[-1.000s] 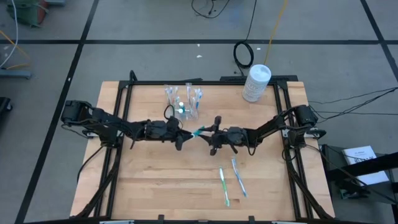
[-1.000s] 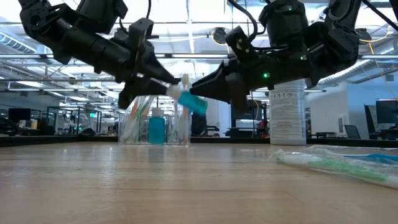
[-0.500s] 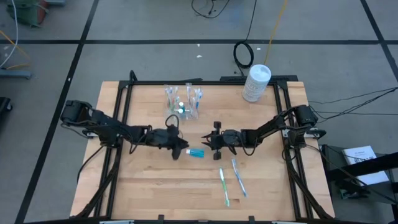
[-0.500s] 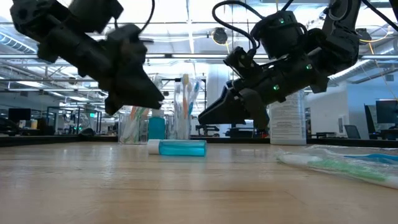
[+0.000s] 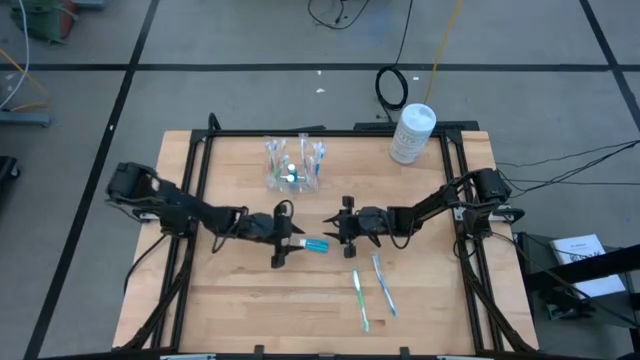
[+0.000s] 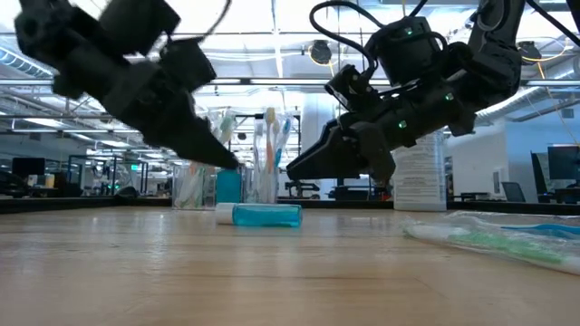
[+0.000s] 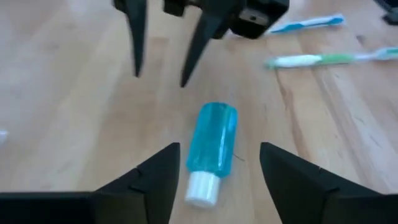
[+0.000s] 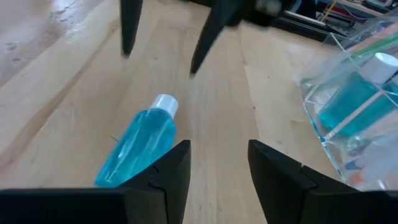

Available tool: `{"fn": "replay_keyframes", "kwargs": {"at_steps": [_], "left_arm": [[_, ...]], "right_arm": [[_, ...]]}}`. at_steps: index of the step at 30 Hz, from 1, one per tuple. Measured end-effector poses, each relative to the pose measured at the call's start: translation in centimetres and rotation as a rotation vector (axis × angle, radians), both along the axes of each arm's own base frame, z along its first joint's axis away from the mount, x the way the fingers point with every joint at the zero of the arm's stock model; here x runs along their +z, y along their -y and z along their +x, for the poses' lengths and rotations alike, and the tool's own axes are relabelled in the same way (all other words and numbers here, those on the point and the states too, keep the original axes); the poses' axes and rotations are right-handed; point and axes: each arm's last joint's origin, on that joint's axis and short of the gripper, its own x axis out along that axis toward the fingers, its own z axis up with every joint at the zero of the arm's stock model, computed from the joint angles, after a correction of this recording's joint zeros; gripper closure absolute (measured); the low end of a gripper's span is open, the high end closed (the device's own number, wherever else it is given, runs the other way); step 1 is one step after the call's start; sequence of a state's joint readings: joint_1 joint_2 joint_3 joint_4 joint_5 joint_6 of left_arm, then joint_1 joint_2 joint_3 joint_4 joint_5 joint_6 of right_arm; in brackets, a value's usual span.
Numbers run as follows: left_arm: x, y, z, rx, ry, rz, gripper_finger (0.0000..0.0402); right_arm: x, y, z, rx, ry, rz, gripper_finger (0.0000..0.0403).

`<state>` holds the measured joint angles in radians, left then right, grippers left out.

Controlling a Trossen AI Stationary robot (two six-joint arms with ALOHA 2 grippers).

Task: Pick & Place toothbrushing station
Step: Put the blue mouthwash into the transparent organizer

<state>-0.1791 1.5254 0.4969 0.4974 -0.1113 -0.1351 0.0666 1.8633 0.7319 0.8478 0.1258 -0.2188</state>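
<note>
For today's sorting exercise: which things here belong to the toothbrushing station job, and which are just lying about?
Job:
clear holder
blue bottle lying on the table
two toothbrushes lying on the table
left tool, open
right tool, open

Lying about:
white tub
cable coil

toothbrushing station [image 8: 357, 106] is getting clipped by the right wrist frame edge; its contents are reading too small in the high view. left arm [image 6: 127, 77] is blurring in the low view.
</note>
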Motion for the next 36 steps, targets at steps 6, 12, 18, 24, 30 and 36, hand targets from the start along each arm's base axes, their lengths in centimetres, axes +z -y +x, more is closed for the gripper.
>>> {"fn": "replay_keyframes", "kwargs": {"at_steps": [6,12,18,24,30,36], "left_arm": [[-3.3,-0.6,1.2,-0.048,-0.033,0.015,0.0177],[-5.2,-1.0,1.3,-0.037,-0.093,0.025,0.0218],[-5.3,-1.0,1.4,-0.055,-0.085,0.047,0.0290],[-3.9,-1.0,1.4,-0.061,-0.037,0.053,0.0314],[1.2,-1.1,0.4,-0.104,-0.087,0.163,0.0304],[8.6,-1.2,-0.1,-0.037,-0.354,0.502,0.0308]], "right_arm": [[0.0,0.0,0.0,0.000,-0.001,-0.002,0.0251],[-0.1,0.0,0.0,-0.001,-0.007,-0.003,0.0250],[-0.1,0.0,0.0,-0.001,-0.012,-0.004,0.0252],[-0.1,0.0,0.0,-0.002,-0.012,-0.004,0.0253],[-0.3,0.4,-0.1,-0.016,-0.029,-0.006,0.0253],[-0.6,1.2,-0.2,-0.052,-0.060,0.020,0.0256]]}}
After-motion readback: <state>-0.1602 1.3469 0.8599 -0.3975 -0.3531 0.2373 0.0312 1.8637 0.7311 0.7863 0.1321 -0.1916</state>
